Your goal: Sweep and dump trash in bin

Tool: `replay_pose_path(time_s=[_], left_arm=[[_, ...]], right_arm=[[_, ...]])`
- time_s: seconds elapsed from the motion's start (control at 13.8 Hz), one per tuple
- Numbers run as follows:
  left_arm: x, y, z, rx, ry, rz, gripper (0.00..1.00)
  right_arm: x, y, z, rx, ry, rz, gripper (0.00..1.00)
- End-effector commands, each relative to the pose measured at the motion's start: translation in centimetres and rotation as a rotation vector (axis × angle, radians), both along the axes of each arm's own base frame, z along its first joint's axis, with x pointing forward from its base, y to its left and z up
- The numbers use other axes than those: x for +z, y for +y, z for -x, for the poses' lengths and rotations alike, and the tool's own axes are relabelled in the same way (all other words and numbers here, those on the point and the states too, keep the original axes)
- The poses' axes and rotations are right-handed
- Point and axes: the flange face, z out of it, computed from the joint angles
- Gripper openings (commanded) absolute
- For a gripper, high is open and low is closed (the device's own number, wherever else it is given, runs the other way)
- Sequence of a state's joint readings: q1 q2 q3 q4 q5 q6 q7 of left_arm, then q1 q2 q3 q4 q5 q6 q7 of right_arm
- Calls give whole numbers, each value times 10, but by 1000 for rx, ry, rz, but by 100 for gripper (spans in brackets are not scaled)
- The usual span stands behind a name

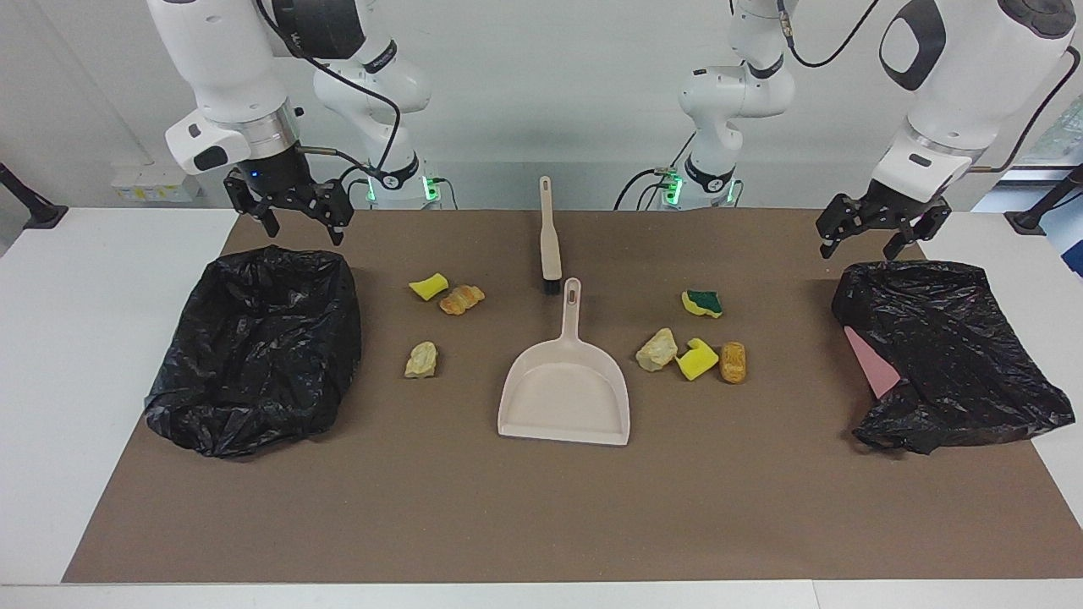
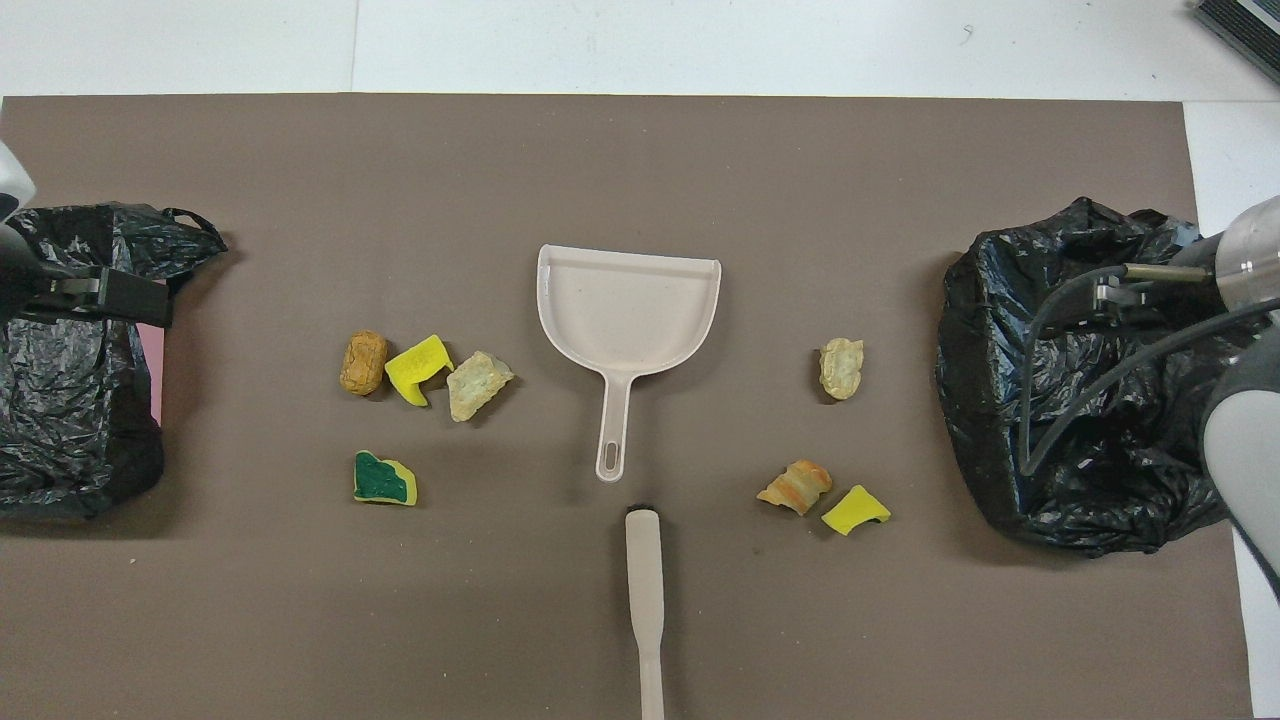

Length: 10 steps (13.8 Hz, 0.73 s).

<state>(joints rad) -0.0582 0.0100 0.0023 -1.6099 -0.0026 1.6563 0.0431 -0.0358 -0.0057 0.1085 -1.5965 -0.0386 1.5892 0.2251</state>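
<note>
Nothing is swept yet. The dustpan (image 1: 565, 397) lies empty mid-table, the brush (image 1: 548, 239) just nearer the robots than its handle, both untouched. All seven trash scraps sit on the table: four beside the dustpan (image 1: 695, 340) toward the left arm's end, three (image 1: 440, 317) toward the right arm's end. The left gripper (image 1: 876, 230) hangs over one black bin bag (image 1: 948, 355), the right gripper (image 1: 292, 211) over the other bag (image 1: 258, 347); both jaws are spread, holding nothing. Everything remains to do.
</note>
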Motion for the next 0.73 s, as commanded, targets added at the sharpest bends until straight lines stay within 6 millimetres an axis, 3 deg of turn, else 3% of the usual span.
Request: replay_pose_path(time_s=[0.0,0.29,0.65], left_arm=[[8,2,2,-4,-13,-11,100],[6,1,6,-6,8,-11,100],[4,-5,8,-22,11,-8,100]], right_arm=[[1,-1,6,-12,-5,-21,100],[0,-8,5,-19,2,-32,100],[1,8,4,-11,-26,-58,100]])
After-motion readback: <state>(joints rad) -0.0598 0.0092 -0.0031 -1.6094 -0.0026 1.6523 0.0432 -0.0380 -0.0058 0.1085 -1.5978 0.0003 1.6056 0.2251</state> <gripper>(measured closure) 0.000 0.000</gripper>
